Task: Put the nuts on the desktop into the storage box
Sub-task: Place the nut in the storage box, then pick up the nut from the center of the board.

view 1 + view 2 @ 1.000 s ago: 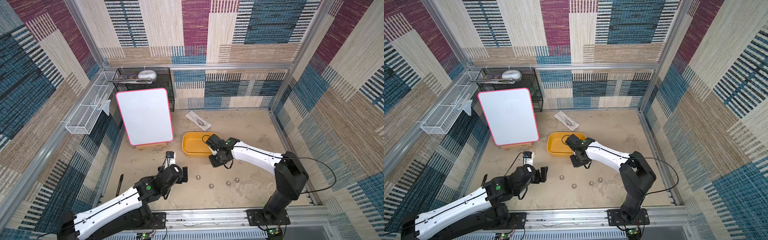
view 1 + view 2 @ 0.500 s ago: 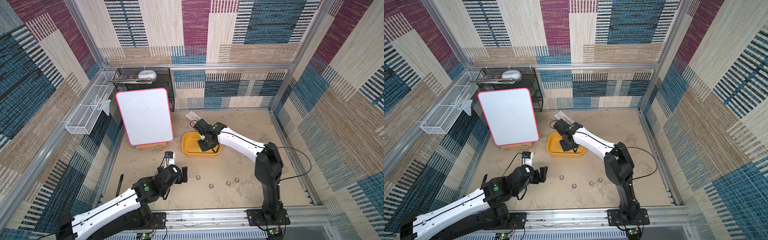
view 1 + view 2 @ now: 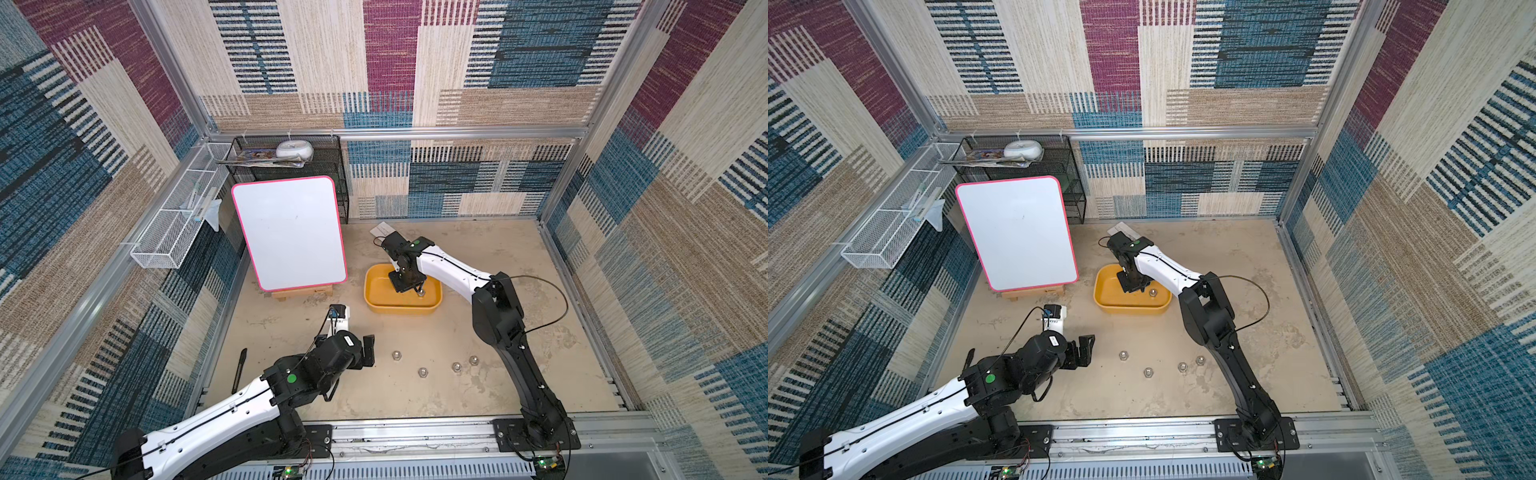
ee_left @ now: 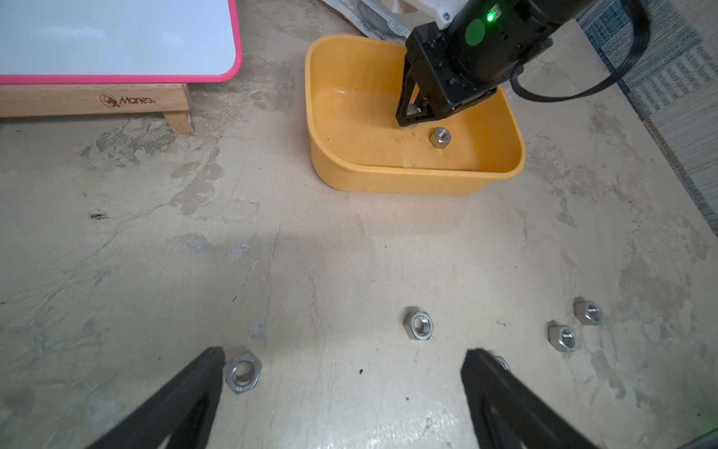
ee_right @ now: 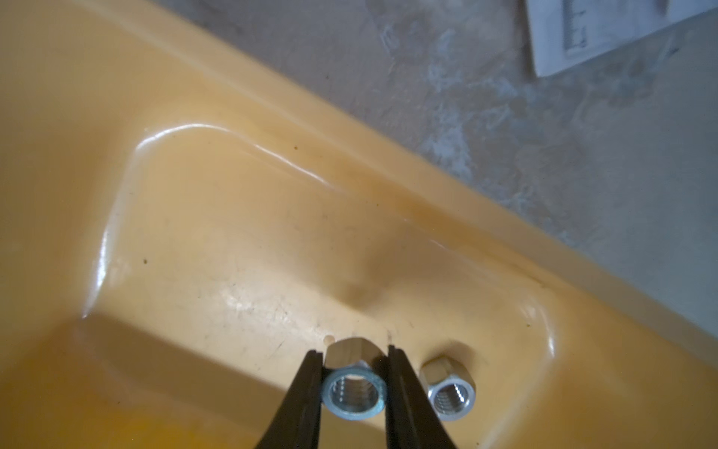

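Observation:
Several silver nuts (image 3: 423,371) (image 3: 1147,372) lie on the beige desktop (image 3: 478,399) near its front. The yellow storage box (image 3: 402,309) (image 3: 1129,309) sits mid-table with one loose nut (image 3: 420,292) (image 5: 450,392) on its floor. My right gripper (image 3: 409,286) (image 5: 354,373) reaches down inside the box, shut on another nut (image 5: 353,392) held just above the floor. My left gripper (image 3: 365,351) (image 4: 345,361) hovers open over the desktop. One nut (image 4: 243,373) lies beside one of its fingers, and another is half hidden behind the other finger.
A pink-framed whiteboard (image 3: 289,232) on a wooden stand is left of the box. A black mesh rack (image 3: 291,162) and a white wire basket (image 3: 174,224) sit at the back left. A paper packet (image 3: 382,228) lies behind the box, and a black pen (image 3: 240,370) by the left wall.
My right arm swung from the box's near right side to over the box and lowered its gripper inside, still shut. The left arm has barely moved.

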### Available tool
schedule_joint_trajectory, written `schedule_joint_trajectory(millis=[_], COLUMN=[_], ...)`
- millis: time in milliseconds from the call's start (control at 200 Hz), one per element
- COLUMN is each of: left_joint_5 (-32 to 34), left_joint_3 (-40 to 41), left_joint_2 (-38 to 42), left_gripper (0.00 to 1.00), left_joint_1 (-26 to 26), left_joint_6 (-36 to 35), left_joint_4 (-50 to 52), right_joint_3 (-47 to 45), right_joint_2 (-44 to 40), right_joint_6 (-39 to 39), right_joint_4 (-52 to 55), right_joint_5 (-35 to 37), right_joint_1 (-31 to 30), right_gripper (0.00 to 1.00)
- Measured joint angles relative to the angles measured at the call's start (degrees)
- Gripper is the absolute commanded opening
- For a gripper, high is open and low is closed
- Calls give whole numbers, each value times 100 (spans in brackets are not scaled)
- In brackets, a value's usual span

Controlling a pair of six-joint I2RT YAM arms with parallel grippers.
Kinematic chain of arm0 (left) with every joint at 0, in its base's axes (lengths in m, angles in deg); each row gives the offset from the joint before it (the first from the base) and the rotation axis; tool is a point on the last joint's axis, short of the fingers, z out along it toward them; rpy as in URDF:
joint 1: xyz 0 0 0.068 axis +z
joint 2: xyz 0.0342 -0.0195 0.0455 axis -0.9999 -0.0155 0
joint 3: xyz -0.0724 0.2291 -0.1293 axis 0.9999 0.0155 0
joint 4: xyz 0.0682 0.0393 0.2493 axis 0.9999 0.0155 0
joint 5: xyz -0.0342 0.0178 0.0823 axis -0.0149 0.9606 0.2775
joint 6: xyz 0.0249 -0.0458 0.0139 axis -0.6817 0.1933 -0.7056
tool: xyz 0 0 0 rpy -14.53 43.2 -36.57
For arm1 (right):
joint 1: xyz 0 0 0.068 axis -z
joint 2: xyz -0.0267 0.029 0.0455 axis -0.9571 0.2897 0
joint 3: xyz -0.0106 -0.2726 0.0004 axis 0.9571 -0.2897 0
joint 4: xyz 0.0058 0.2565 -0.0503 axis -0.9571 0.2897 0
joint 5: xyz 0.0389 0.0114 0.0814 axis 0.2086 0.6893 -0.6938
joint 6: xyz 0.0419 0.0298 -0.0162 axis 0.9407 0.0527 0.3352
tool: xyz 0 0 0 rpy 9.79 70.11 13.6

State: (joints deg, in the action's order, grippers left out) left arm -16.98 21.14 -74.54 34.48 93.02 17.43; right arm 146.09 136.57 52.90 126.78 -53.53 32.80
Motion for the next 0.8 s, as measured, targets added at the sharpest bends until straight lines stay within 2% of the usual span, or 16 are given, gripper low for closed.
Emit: schedule_joint_trajectory(millis=[145,225,451,551,706,801], left_joint_5=[-2,0,46,111,201,280], left_joint_3=[0,0,0,-11,-44,-59], left_joint_2=[-15,-26,-39,-83,-173,-280], left_gripper=[100,100,100,100,100,100], left_joint_1=[-2,-2,-9,-9,-9,-9], left_joint_6=[0,0,-2,-2,-9,-11], left_joint_4=[0,2,31,59,85,120], right_joint_3=[22,90,-144,-754,-2238,-3206], right_joint_2=[92,72,-699,-1366,-2614,-3462], right_joint_6=[-13,-15,-7,31,160,284], right_joint_4=[39,42,2,-164,-542,-817], right_joint_5=[-63,-63,4,20,26,22], right_joint_1=[37,52,66,61,44,22], right_gripper=[47,61,68,71,74,81])
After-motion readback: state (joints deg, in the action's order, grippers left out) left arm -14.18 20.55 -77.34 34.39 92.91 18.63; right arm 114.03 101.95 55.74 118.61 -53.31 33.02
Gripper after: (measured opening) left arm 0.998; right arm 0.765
